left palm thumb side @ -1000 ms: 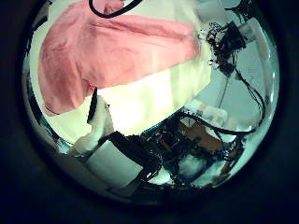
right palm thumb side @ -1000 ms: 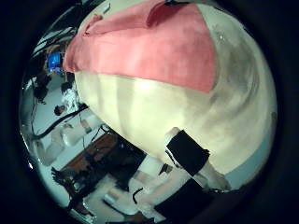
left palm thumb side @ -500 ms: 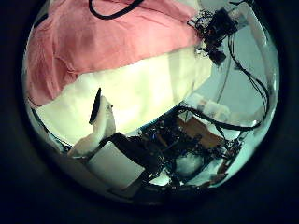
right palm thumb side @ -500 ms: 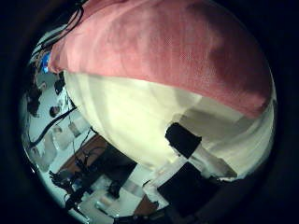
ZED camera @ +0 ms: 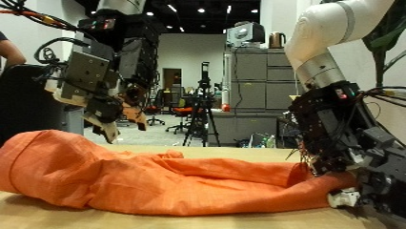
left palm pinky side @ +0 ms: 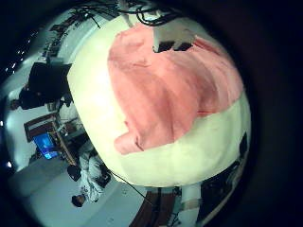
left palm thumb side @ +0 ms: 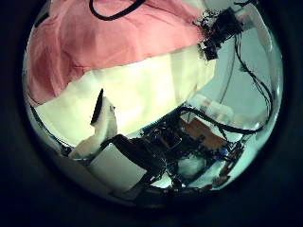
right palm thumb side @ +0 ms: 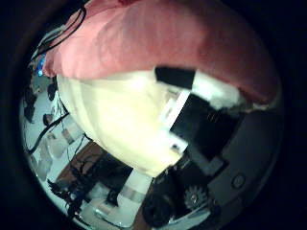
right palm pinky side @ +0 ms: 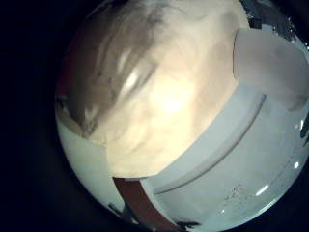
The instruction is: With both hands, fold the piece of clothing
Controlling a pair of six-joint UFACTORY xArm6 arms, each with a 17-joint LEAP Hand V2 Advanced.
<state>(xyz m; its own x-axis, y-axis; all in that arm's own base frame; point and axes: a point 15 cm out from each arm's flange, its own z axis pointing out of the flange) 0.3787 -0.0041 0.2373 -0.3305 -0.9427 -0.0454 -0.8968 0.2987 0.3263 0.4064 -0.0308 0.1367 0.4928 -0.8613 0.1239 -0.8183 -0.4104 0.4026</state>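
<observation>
Plainly the risk lies in how unevenly the two hands stand: the right hand (ZED camera: 336, 157) is down at one end of the garment (ZED camera: 165, 176) while the left hand (ZED camera: 89, 81) hangs well above the other end, apart from the cloth. If the right hand lifts or drags its end alone, the cloth is likely to bunch or slide along the table (ZED camera: 191, 218) instead of folding squarely, and a shallow hold on thin fabric could slip free. The orange garment lies stretched along the table, rumpled, one end under the left hand, the other at the right hand. In the outside view the right hand's fingers (ZED camera: 328, 143) point down and curl at the cloth's edge, touching it; whether they truly pinch it I cannot tell (its thumb side palm view shows a finger (right palm thumb side: 187, 101) lying against the cloth's border, no clear clamp). The left hand's fingers (ZED camera: 106, 119) hang downward, loosely straight, holding nothing, with the cloth (left palm pinky side: 170, 85) spread below its palm.
</observation>
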